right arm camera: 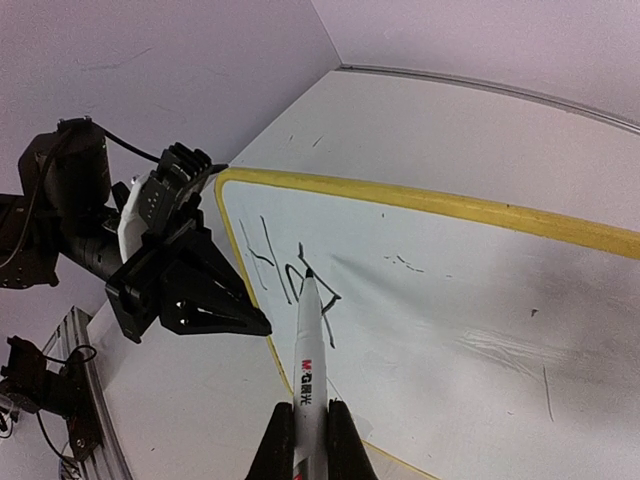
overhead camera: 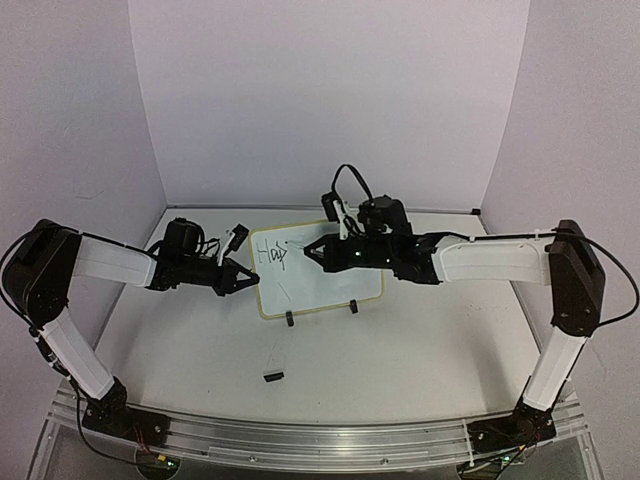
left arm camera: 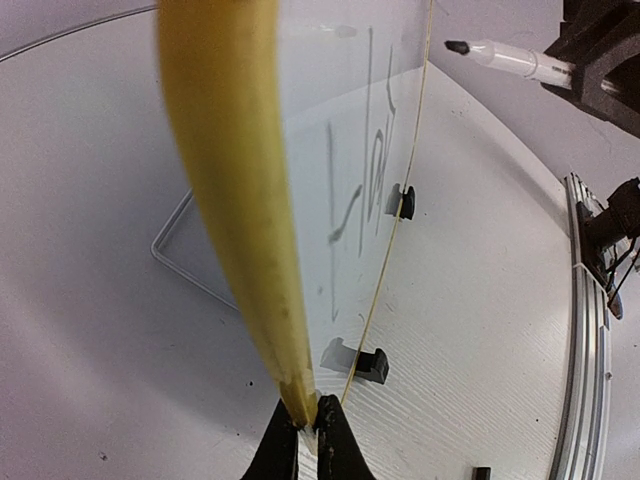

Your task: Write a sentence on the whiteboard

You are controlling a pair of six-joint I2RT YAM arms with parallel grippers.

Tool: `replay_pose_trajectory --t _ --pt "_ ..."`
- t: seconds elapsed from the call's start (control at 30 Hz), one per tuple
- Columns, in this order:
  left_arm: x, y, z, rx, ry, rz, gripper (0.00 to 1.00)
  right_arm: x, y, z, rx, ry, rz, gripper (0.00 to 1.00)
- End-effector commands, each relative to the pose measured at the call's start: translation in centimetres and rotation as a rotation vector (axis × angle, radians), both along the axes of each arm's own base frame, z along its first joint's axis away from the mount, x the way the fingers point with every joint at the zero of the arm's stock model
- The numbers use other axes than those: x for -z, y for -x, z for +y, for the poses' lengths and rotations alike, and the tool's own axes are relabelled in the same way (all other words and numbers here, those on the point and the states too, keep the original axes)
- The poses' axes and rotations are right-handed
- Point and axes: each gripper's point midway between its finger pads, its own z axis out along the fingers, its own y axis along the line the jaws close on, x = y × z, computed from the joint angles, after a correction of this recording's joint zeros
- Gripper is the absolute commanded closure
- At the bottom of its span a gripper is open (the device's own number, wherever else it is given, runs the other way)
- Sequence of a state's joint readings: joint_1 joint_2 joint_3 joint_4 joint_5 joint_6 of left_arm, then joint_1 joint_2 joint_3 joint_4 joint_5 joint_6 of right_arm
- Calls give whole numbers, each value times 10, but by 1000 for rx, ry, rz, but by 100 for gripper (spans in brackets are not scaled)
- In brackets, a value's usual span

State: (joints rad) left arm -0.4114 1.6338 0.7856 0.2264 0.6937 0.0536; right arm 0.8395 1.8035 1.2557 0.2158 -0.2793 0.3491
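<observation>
The whiteboard (overhead camera: 330,275), white with a pale yellow rim, stands tilted on two black clip feet (overhead camera: 290,320) mid-table. My left gripper (overhead camera: 250,281) is shut on its left edge; in the left wrist view the jaws pinch the yellow rim (left arm camera: 235,200) partway up. My right gripper (right arm camera: 310,440) is shut on a white marker (right arm camera: 311,360). The marker's black tip is held off the board face (right arm camera: 470,300), in front of the last of a few black strokes. Of the sentence (overhead camera: 271,254) only these first letters, "Hap", show at the board's upper left.
A small black piece (overhead camera: 272,376) lies on the table in front of the board. Grey walls close in the back and both sides. The metal base rail (overhead camera: 300,440) runs along the near edge. A cable (overhead camera: 350,180) loops above the right wrist.
</observation>
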Motion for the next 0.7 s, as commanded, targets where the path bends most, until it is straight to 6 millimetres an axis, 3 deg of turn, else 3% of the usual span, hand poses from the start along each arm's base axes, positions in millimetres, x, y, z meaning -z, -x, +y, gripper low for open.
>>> replay_pose_trajectory --t 0.0,0.27,0.67 --pt "4 -16 6 -59 -68 -42 100 -5 -14 2 27 -1 -25 100" --pt "4 -16 6 -59 -68 -43 100 15 -18 -3 51 38 6 100" --pt "5 -17 6 -58 -68 -44 100 56 2 -15 36 79 112 100"
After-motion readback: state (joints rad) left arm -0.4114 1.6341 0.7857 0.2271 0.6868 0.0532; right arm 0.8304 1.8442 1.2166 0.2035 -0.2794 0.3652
